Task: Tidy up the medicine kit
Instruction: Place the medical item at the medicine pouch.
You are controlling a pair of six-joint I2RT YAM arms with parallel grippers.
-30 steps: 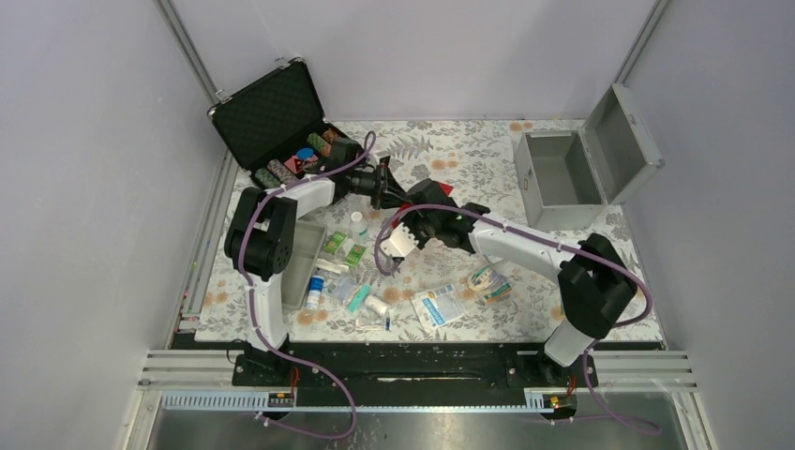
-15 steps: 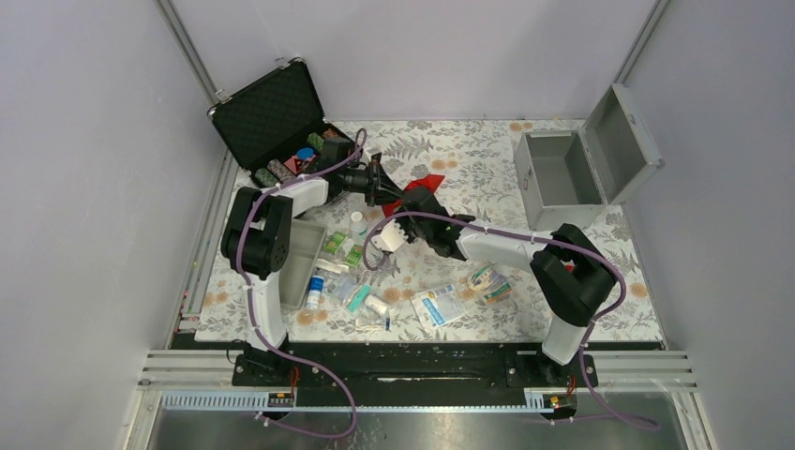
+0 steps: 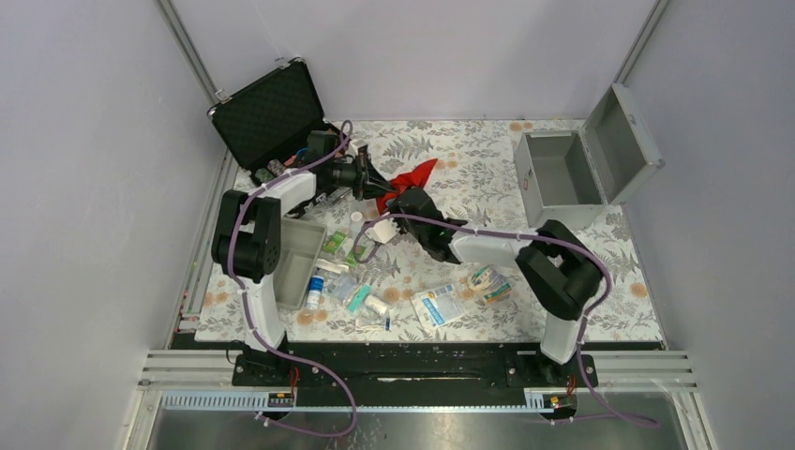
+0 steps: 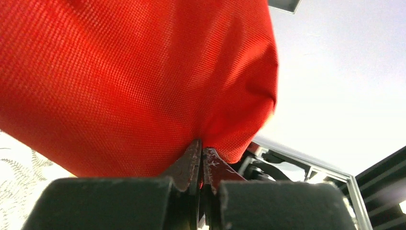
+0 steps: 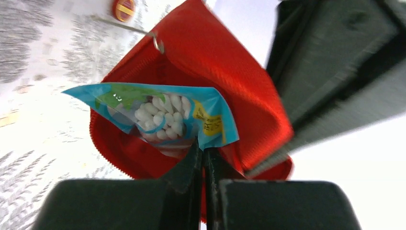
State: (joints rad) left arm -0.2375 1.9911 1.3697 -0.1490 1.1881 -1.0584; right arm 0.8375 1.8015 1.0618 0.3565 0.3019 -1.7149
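A silver-grey metal box with its hinged lid open stands at the back right, apart from both arms. My left gripper (image 3: 375, 190) is shut on the fabric of the red pouch (image 3: 412, 174), which fills the left wrist view (image 4: 134, 76). My right gripper (image 3: 401, 208) is shut on a blue packet of white cotton buds (image 5: 158, 115) and holds it at the open zipped mouth of the red pouch (image 5: 249, 86). In the top view the packet itself is hidden by the arms.
An open black foam-lined case (image 3: 272, 117) with coloured chips sits at the back left. A grey tray (image 3: 295, 262) lies by the left arm. Several loose supplies, bottles (image 3: 315, 286) and packets (image 3: 441, 302), lie on the floral table front centre.
Both grippers have moved left and back together. The red pouch has been lifted and spread, showing more in the top view. The right arm has stretched further left.
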